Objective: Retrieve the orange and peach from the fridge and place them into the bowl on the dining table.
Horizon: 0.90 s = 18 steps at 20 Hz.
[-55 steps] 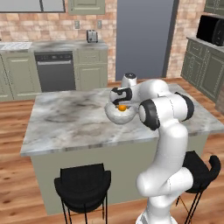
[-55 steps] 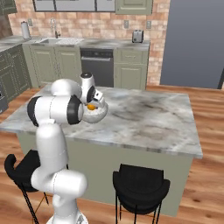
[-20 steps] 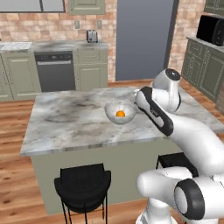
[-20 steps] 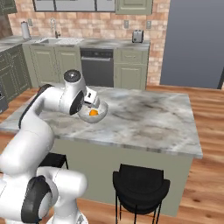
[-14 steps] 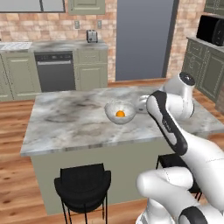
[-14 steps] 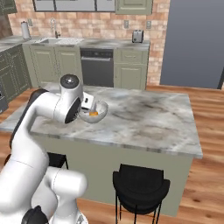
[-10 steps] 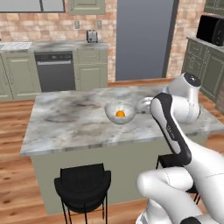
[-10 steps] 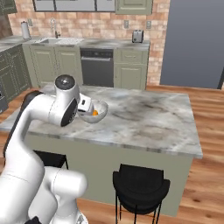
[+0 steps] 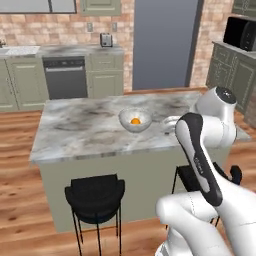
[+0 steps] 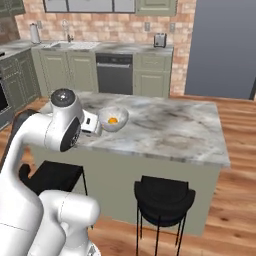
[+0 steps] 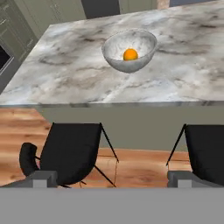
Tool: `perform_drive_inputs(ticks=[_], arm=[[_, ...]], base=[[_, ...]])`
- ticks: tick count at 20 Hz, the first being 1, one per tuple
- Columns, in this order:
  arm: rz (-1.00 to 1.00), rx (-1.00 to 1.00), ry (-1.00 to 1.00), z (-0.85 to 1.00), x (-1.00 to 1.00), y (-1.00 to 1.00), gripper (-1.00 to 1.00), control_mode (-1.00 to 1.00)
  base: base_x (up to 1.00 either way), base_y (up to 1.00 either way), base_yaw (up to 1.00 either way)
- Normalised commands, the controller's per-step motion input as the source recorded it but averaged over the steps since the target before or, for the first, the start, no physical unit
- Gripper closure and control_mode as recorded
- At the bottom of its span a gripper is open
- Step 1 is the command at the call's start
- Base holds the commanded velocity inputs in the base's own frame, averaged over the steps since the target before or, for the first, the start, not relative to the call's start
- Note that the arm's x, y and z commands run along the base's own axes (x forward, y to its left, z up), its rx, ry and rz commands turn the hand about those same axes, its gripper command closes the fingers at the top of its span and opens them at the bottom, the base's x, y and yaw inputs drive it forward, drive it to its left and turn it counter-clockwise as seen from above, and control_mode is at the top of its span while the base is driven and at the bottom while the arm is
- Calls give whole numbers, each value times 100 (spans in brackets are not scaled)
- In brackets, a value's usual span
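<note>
- With the orange (image 11: pixel 130 54) already lying in the bowl (image 11: pixel 113 48) near the middle of the dining table (image 11: pixel 65 74), I judge the first half of the job done and the peach run the step in hand.
- From the hand view I see both finger tips standing far apart at the bottom edge with nothing between them, so the gripper (image 11: pixel 111 178) is wide open and carrying nothing.
- That view looks from off the table's long edge, over two black stools (image 11: pixel 72 151), toward the bowl, so I read the hand as clear of the marble.
- In the left base view the arm (image 9: pixel 200 145) folds at the table's right end, well apart from the bowl (image 9: pixel 135 120) and the orange (image 9: pixel 135 121).
- The fridge is out of view; the peach I cannot see, presumably inside.
- To do this well, I would tuck the arm in before driving, so no link clips the table edge or a stool.
- I would steer wide of the table and stop facing the fridge.
- I would keep the jaws wide until they sit around the pinkish-red fruit, not any other.
</note>
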Motion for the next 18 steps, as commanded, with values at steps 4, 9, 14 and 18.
perform_drive_inputs(ticks=[4,9,14,18], arm=[[0,0,0,0,0,0,-100,100],[0,0,0,0,0,0,-100,100],[0,0,0,0,0,0,-100,100],[0,0,0,0,0,0,-100,100]], base=[[-77,41,31],[-40,72,53],[-2,100,58],[0,100,54]])
